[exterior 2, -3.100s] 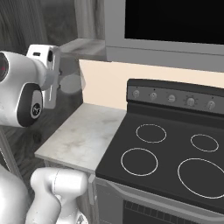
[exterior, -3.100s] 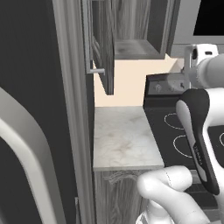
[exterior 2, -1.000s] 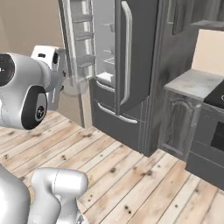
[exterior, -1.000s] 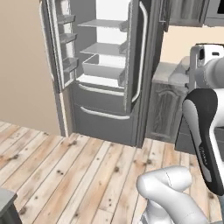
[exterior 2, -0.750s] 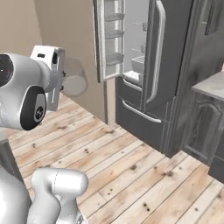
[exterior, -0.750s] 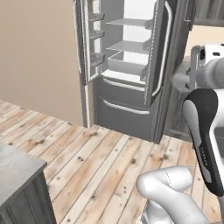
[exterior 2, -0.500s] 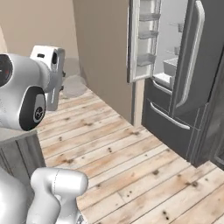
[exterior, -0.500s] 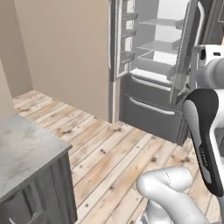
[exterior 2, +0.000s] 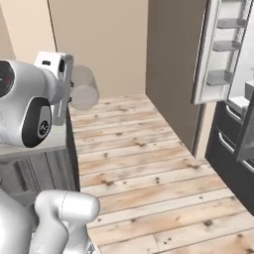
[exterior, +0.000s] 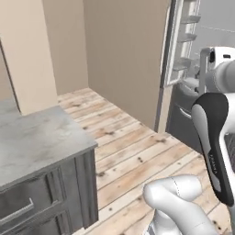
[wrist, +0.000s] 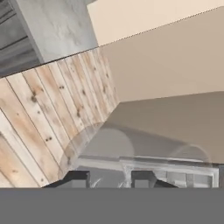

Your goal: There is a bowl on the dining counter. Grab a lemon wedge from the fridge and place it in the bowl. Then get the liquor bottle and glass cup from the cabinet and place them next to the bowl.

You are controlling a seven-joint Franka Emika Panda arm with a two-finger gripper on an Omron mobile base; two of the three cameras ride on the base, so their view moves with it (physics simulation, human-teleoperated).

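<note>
The base had swung away from the open fridge [exterior 2: 225, 64] toward a grey worktop [exterior: 32, 147]; the gripper [wrist: 109, 178] carried the clasped glass cup [exterior 2: 83, 88], presumably toward the dining counter.

Glossy white rounded shells were seen on the arm [exterior: 179, 206], with dark joint bands and small printed lettering.

Floor [exterior 2: 149, 168] open ahead; counter [exterior: 41, 142] left (fridge [exterior 2: 223, 49] door ajar).
</note>
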